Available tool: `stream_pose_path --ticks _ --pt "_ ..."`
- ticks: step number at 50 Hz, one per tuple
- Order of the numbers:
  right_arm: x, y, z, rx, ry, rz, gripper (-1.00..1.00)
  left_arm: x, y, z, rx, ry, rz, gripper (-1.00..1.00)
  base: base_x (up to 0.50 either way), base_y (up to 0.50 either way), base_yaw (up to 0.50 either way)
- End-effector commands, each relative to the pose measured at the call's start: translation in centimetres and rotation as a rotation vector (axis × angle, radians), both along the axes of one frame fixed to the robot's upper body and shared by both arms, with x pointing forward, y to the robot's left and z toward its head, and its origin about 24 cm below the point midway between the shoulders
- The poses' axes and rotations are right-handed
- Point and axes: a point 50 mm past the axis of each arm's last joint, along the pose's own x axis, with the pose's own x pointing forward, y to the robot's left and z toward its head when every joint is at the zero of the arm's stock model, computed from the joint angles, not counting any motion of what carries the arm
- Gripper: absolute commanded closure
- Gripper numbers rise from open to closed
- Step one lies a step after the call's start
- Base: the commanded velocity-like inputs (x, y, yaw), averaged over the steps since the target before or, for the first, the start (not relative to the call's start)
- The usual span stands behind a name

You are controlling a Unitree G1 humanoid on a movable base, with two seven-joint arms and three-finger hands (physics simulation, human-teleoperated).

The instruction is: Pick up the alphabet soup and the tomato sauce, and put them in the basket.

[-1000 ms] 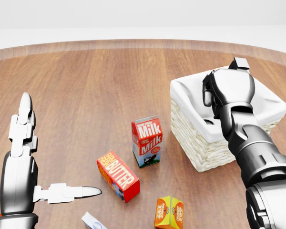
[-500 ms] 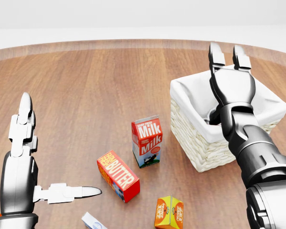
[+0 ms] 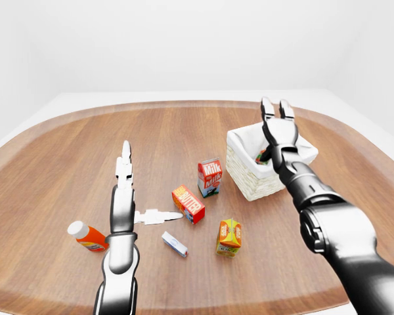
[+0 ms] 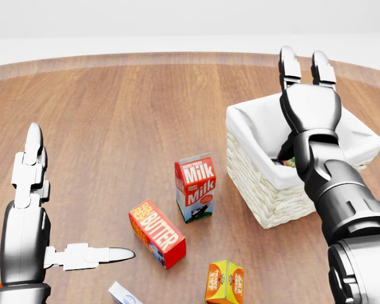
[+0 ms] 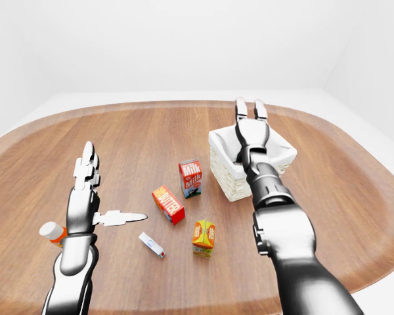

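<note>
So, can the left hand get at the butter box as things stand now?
Probably yes. The left hand is open, and one finger points at the butter box with only bare table between them.

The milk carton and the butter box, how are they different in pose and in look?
The milk carton stands upright; the butter box lies on its long side. The milk carton has a gabled top and white lettering on red; the butter box is a flat-ended block, red with an orange band. Both rest on the wooden table, apart from each other.
</note>
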Motion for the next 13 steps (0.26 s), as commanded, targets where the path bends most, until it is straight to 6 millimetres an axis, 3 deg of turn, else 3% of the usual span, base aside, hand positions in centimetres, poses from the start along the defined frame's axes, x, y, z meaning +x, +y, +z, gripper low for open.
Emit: stream_pose_path --ticks 1,13 --pt "0.4 0.0 1.5 -0.006 -0.039 0.002 -1.0 0.0 0.0 0.1 0.001 -0.003 0.0 -1.0 0.0 0.0 0.0" --pt "0.8 -0.2 3.7 -0.009 -0.096 -0.002 -1.0 0.0 0.0 -0.1 0.004 0.004 0.0 -1.0 0.0 0.0 0.0"
